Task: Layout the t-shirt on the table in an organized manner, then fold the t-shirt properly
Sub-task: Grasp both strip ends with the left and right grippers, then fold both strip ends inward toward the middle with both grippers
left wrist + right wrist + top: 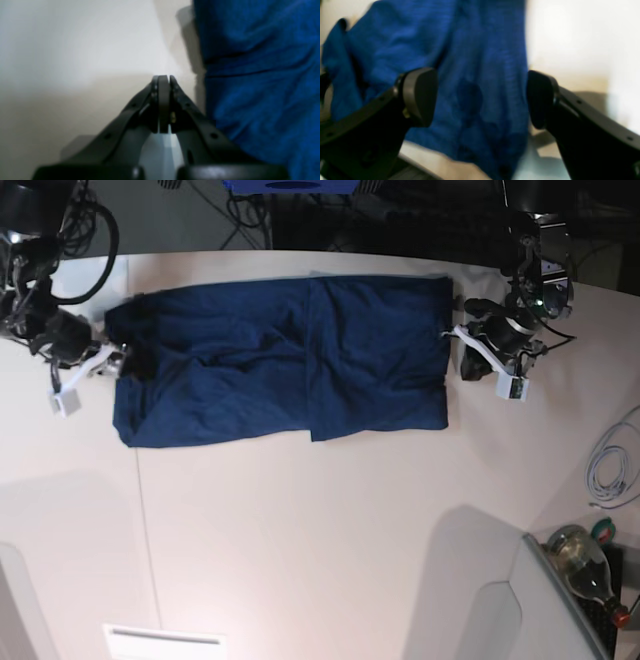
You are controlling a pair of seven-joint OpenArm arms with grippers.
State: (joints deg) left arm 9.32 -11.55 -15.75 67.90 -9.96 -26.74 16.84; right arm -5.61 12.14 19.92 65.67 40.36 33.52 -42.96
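The right gripper [480, 98] stands wide open, one finger [418, 96] low on the left, the other [541, 98] on the right. Blue shirt [480, 62] fills the gap between them and spreads up and to the left beyond the left finger. The shirt's edge runs just inside the right finger. White table [582, 42] lies beyond that finger.

We see the white table [330, 520] with a thin dark seam. Toward twelve o'clock the navy t-shirt [280, 360] lies flat on it.
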